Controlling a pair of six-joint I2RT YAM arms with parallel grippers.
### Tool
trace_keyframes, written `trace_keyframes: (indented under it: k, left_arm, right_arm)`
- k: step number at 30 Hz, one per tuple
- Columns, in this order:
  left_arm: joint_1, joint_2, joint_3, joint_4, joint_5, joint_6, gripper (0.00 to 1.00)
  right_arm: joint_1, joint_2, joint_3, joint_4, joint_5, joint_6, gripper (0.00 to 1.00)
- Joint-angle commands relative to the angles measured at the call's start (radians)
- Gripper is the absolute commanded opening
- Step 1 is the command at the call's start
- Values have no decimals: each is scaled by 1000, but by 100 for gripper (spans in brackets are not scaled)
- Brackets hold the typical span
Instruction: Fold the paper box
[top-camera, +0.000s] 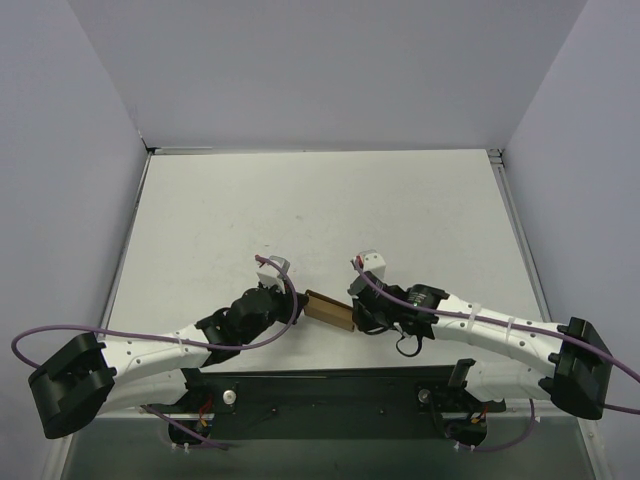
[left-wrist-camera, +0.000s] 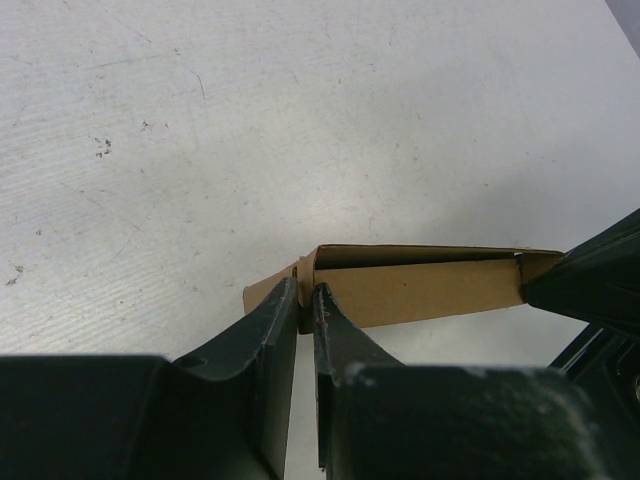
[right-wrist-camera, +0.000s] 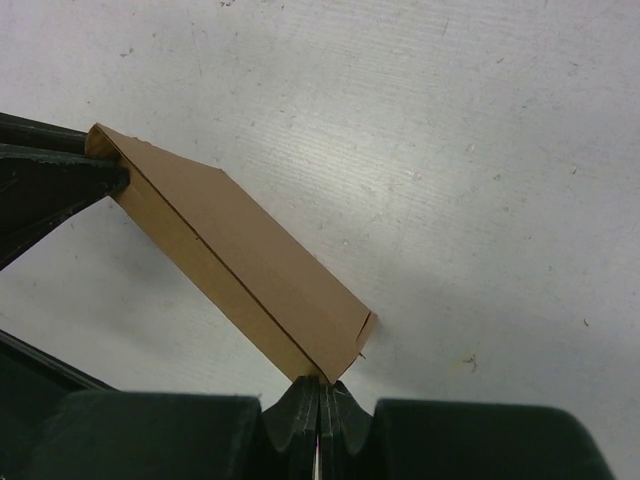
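Top external obscures the tips; left pincer (left-wrist-camera: 305, 290) and right pincer (right-wrist-camera: 322, 385) each clamp the paper box (top-camera: 330, 311).

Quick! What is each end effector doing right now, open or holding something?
Left end effector: closed, pinching one end of the paper box.
Right end effector: closed, pinching the other end of it.
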Motion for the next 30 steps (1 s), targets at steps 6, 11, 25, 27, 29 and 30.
trace_keyframes:
  k: [6, 11, 25, 27, 29, 30]
  left_arm:
    - [-14, -7, 13, -113, 48, 4, 20]
    - [-13, -19, 19, -131, 44, 11, 20]
    - [-13, -25, 17, -137, 37, 13, 20]
    - [-13, -25, 19, -137, 37, 13, 20]
    - [-13, -24, 20, -139, 39, 13, 20]
    - [-13, -22, 20, -139, 39, 14, 20]
  right_arm:
    - [13, -6, 52, -107, 0, 0, 12]
    - [9, -25, 92, -152, 34, -10, 33]
    - [-48, -34, 135, -176, 62, -99, 28]
    - [-48, -22, 143, -170, 54, -112, 26]
    - [-48, -14, 149, -160, 31, -116, 24]
    - [-46, -12, 149, -152, 23, -115, 24]
